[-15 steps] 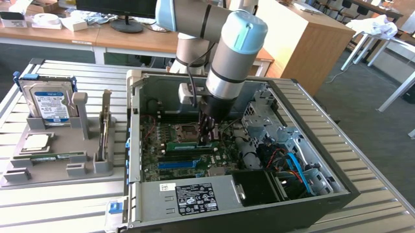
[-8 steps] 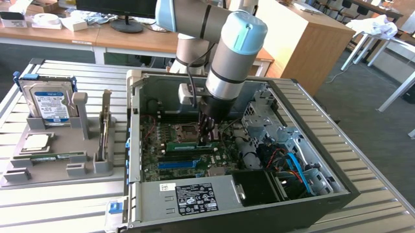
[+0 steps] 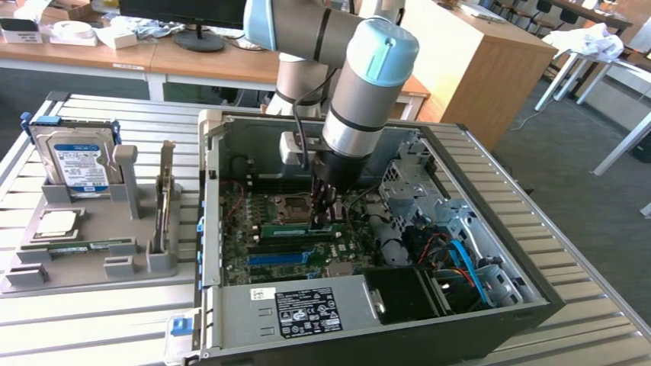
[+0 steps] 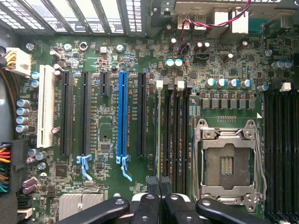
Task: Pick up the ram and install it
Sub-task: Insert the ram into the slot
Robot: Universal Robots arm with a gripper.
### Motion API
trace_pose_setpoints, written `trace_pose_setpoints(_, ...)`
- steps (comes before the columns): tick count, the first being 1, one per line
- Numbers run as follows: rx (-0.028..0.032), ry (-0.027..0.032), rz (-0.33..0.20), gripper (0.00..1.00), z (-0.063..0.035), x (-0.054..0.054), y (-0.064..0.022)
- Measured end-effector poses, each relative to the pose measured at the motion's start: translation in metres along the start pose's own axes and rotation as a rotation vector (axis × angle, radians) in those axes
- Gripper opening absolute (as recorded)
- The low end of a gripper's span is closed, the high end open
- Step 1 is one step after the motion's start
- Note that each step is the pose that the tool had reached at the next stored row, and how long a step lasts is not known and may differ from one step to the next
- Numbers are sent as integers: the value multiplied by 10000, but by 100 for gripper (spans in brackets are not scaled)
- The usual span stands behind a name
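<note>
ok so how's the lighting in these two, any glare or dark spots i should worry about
Exterior view: sunlight brightens the slatted table on the exterior view's left, while the case interior is darker. Wrist view: motherboard evenly lit, some glare on the metal socket frame.

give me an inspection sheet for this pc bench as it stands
surface: slatted metal table carrying an open pc case
job's things: ram edge-on at the memory slot nearest the expansion slots; seating cannot be told
clutter: grey holder with hard drive, processor chip, bracketed card
claw: shut on the ram's top edge
cables: blue cables, coloured power leads
surroundings: wooden desks, monitor stand
</note>
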State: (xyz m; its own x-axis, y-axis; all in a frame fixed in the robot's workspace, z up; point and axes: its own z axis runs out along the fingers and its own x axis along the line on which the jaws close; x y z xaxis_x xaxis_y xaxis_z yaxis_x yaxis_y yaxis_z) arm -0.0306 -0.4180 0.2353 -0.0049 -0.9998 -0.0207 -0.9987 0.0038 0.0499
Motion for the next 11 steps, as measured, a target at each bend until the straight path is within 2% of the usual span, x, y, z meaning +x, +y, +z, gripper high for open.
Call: trace_pose_setpoints(11, -2, 3, 1, 11, 3, -3, 0)
